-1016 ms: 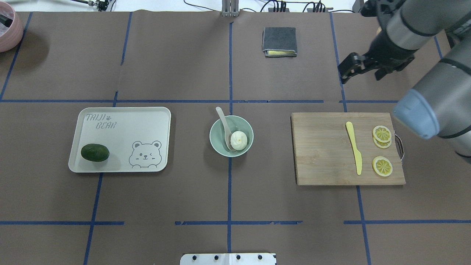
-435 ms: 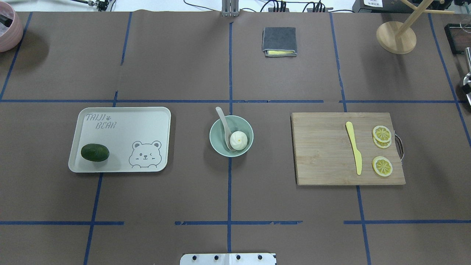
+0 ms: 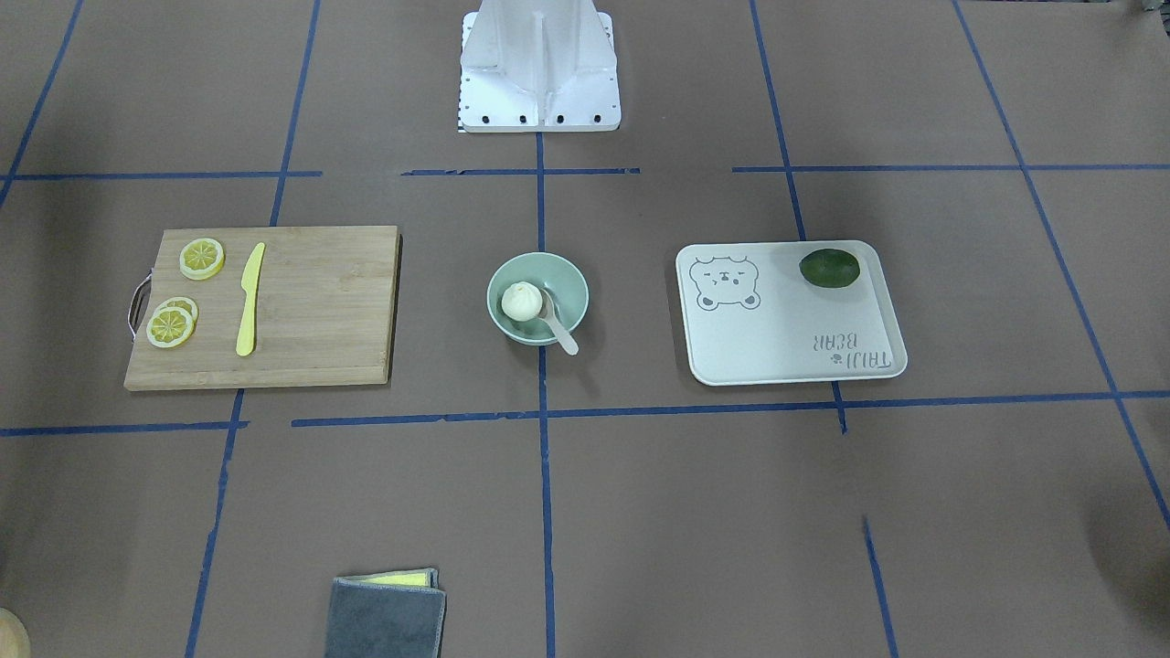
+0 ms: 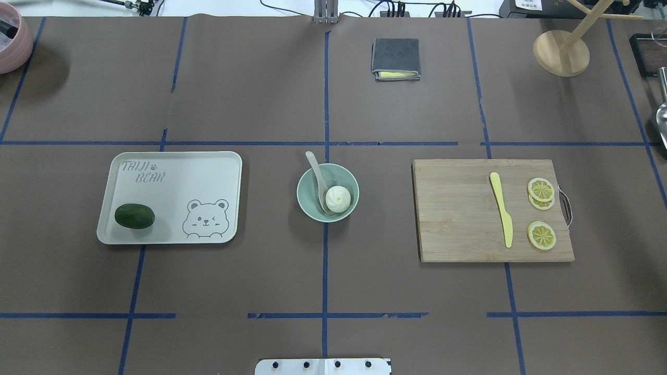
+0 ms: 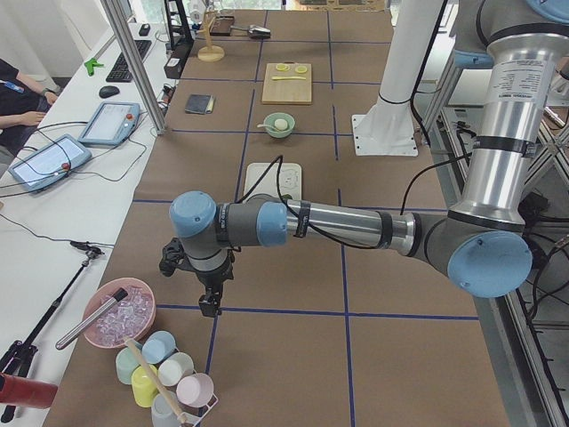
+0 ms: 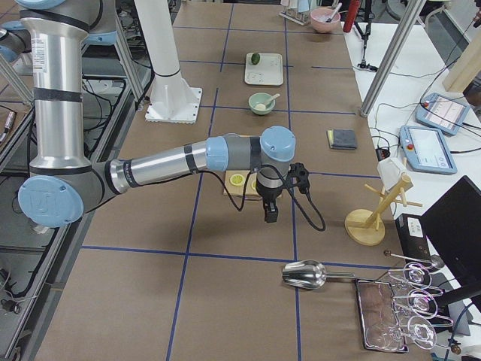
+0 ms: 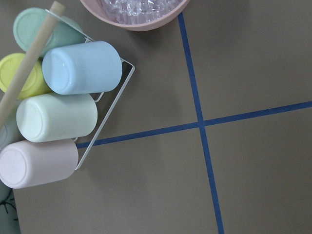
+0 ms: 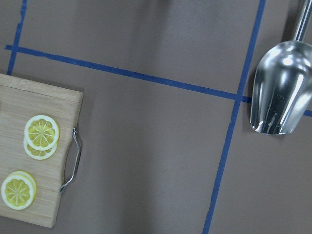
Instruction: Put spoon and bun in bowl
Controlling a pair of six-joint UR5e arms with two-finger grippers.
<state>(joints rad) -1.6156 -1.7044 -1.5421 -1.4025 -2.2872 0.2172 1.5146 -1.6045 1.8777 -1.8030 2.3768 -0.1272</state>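
The mint-green bowl (image 4: 345,176) stands at the table's middle and also shows in the front-facing view (image 3: 559,273). The white bun (image 4: 338,199) lies inside it. The pale spoon (image 4: 317,174) rests with its scoop in the bowl beside the bun, its handle sticking out over the far rim. My left gripper (image 5: 210,302) hangs over the table's left end, far from the bowl. My right gripper (image 6: 269,213) hangs beyond the cutting board at the right end. Both show only in the side views, so I cannot tell whether they are open or shut.
A white tray (image 4: 177,177) with a dark green avocado (image 4: 134,216) lies left of the bowl. A cutting board (image 4: 458,219) with a yellow knife (image 4: 501,208) and lemon slices (image 4: 541,188) lies right. A grey cloth (image 4: 395,58), a metal scoop (image 8: 280,87) and a cup rack (image 7: 63,107) stand further out.
My right arm has left the overhead view's upper right corner, uncovering a wooden stand. The bowl, bun and spoon have not moved.
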